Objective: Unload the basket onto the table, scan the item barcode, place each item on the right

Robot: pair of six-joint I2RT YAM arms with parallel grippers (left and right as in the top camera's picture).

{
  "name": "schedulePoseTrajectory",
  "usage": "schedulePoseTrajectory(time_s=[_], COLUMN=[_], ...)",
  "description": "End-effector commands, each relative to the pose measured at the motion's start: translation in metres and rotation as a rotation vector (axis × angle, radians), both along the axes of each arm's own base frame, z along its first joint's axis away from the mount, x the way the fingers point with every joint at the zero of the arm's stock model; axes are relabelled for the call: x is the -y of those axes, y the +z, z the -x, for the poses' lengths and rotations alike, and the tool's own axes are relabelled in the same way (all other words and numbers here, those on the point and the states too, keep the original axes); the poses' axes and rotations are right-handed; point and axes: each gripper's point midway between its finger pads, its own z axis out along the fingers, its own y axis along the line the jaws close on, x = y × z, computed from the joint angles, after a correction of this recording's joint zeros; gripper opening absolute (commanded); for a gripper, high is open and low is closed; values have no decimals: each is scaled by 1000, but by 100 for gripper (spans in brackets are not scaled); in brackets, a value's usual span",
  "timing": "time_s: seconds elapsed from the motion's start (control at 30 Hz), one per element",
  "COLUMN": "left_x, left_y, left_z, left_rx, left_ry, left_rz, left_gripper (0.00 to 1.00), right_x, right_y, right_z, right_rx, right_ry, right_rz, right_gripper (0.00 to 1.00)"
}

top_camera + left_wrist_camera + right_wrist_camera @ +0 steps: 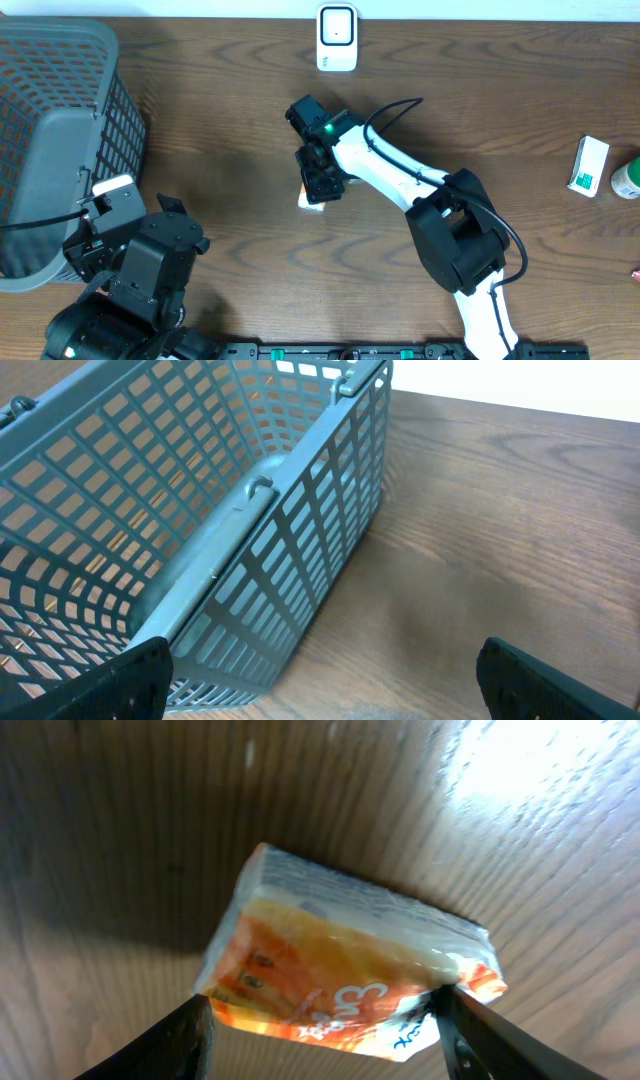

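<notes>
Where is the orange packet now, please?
The orange packet is mid-table in the overhead view, under the right gripper, below the white scanner.

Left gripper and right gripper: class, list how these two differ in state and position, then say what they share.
The left gripper stands wide open and empty; the right gripper is part open over an orange-and-white plastic packet. The left gripper sits beside the grey plastic lattice basket; the right gripper reaches out to mid-table. Both hang above the brown wooden table.
</notes>
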Motion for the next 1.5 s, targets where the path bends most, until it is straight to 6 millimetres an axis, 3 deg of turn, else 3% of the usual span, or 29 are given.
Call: schedulePoseTrajectory(time_s=[0.0, 0.17, 0.33, 0.43, 0.63, 0.73, 0.8, 0.87, 0.93, 1.17, 1.33, 1.47], left_x=[-3, -3, -3, -3, -3, -3, -3, -3, -3, -3, -3, -3], left_y=[3, 3, 3, 3, 3, 3, 3, 3, 3, 3, 3, 3], left_z=[1, 1, 1, 1, 1, 1, 1, 1, 1, 1, 1, 1], left_rx=[5, 5, 5, 5, 5, 5, 5, 5, 5, 5, 5, 5], left_ry=[10, 10, 10, 10, 10, 10, 10, 10, 10, 10, 10, 10], left_rz=[-10, -10, -10, -10, -10, -10, -10, -10, -10, -10, -10, -10], left_gripper=[97, 97, 97, 97, 97, 97, 97, 97, 97, 97, 97, 97], right_x=[-1, -3, 13, 23, 46, 75, 97, 111, 111, 79, 75, 77], right_y=[-38, -49, -45, -45, -46, -45, -42, -38, -32, 21, 59, 73], right_z=[8, 13, 21, 12, 4, 8, 10, 12, 13, -1, -4, 5], right_rx=[-84, -122, -122, -27, 97, 64, 9, -40, -40, 164, 258, 248], right_ry=[-14, -10, 80, 338, 968, 1250, 1335, 1364, 1375, 1337, 1318, 1272], right_rz=[9, -4, 61, 91, 126, 226, 319, 384, 381, 281, 276, 250], right_gripper=[67, 65, 60, 61, 73, 79, 81, 86, 89, 99, 99, 99])
